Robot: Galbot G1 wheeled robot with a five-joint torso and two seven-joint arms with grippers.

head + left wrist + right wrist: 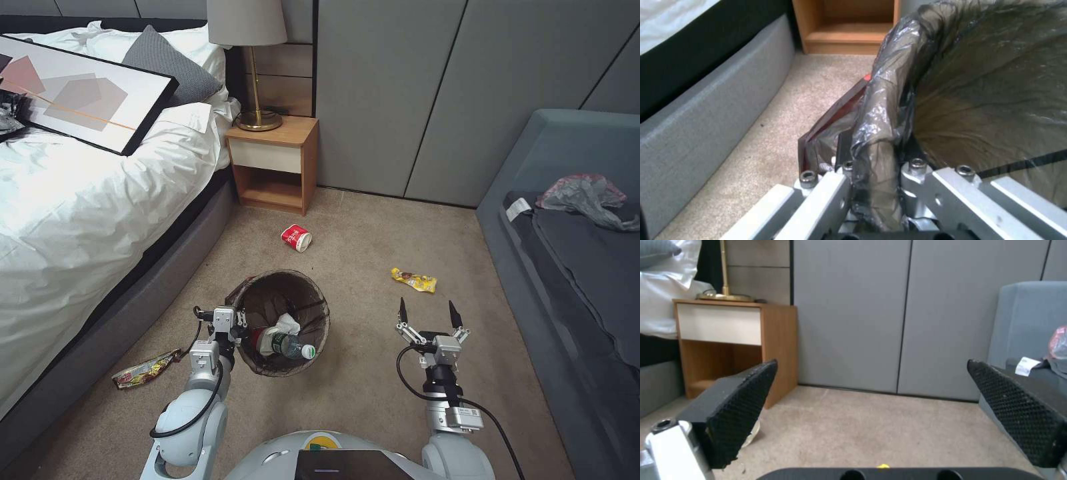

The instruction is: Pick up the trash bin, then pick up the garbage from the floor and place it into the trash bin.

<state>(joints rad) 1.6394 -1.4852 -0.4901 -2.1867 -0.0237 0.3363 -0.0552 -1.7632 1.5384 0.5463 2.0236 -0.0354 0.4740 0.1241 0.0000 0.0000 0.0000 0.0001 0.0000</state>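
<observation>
— Looking at the left gripper (235, 319): what does it hold?

— It is clenched on the rim of the trash bin (280, 321), at the bin's nine o'clock side. In the left wrist view the fingers (829, 116) pinch the brown bag (882, 110) folded over that rim.

— And inside the bin?

— A clear bottle (285, 345) with a green label and a white tissue (288, 323) lie at the bottom.

— The right gripper (430, 313)?

— Released, jaws spread wide, holding and touching nothing. It hovers over the carpet (360, 393) at three o'clock from the bin, well apart from it.

— What litter lies on the floor?

— A red-and-white cup (296, 238) at twelve o'clock from the bin, a yellow wrapper (414, 280) just beyond the right gripper, and another wrapper (145, 369) at eight o'clock, beside the bed (87, 220).
</observation>
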